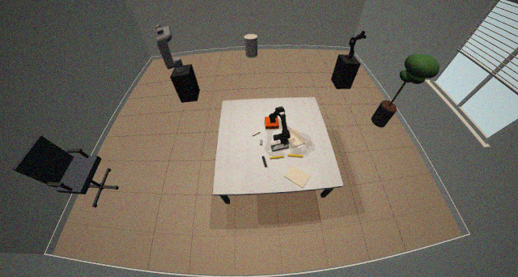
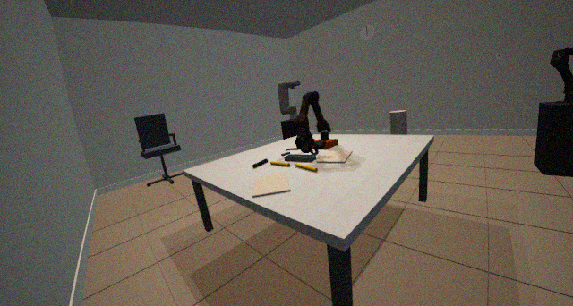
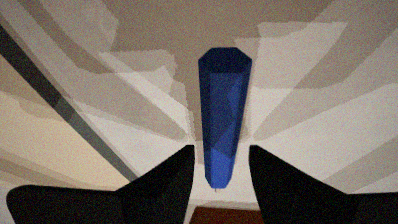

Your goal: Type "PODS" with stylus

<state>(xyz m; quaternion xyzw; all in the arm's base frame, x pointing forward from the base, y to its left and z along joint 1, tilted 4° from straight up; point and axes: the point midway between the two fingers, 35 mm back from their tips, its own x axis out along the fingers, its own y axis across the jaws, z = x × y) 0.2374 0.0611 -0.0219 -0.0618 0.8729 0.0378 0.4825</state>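
Observation:
The blue stylus (image 3: 222, 110) shows in the wrist view with its wide hexagonal end at the top and its narrow end and thin tip lower down, between the finger ends. My gripper (image 3: 221, 152) is partly open, with a visible gap on each side of the stylus; it is not clamped. The grey keyboard (image 1: 279, 147) (image 2: 300, 157) lies on the desk beside the gripper in the top and exterior views. Its letters are too small to read. The arm hides most of the stylus in the top and exterior views.
A tan board (image 1: 297, 139) (image 2: 333, 157) (image 3: 35, 135) lies close beside the gripper. Two yellow sticks (image 1: 277, 157) (image 1: 295, 155) and a black marker (image 1: 264, 161) lie past the keyboard. Another tan board (image 1: 297, 176) lies farther out. The orange block (image 1: 272, 124) is by the arm's base.

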